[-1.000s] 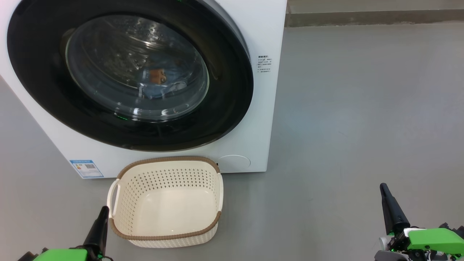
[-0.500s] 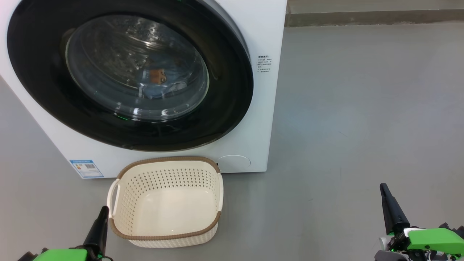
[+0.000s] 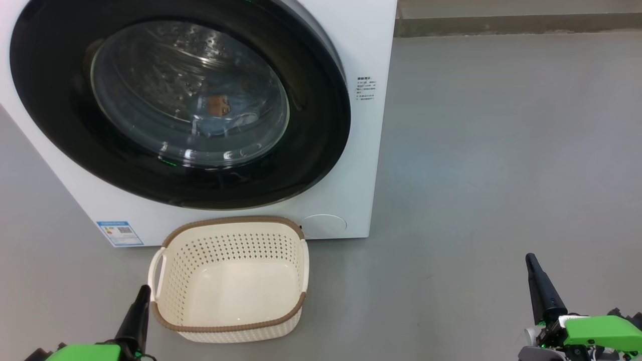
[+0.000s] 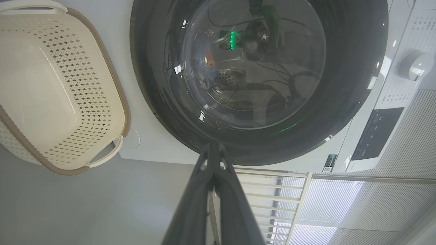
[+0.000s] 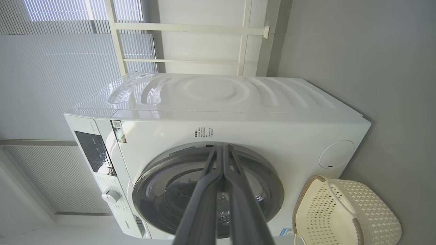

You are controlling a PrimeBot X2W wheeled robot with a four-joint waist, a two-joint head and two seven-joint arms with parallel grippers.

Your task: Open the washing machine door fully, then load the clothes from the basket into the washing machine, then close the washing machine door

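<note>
The white washing machine [image 3: 366,125] stands ahead with its round black door [image 3: 311,150] closed flat against the front. Through the glass window, blue clothes [image 3: 220,113] with an orange-brown print lie in the drum. The cream basket [image 3: 228,321] sits on the floor right below the door, with nothing in it. My left gripper [image 3: 144,290] is shut, low at the basket's left side. My right gripper [image 3: 529,258] is shut too, far to the right over bare floor. The left wrist view shows door [image 4: 344,102] and basket [image 4: 112,85]; the right wrist view shows washing machine [image 5: 238,98], door [image 5: 160,173] and basket [image 5: 371,211].
Grey floor [image 3: 501,150] stretches wide to the right of the machine. A low wall base [image 3: 516,22] runs along the back. A control panel and a knob [image 5: 110,196] sit at the machine's top, with window blinds [image 5: 51,68] behind it.
</note>
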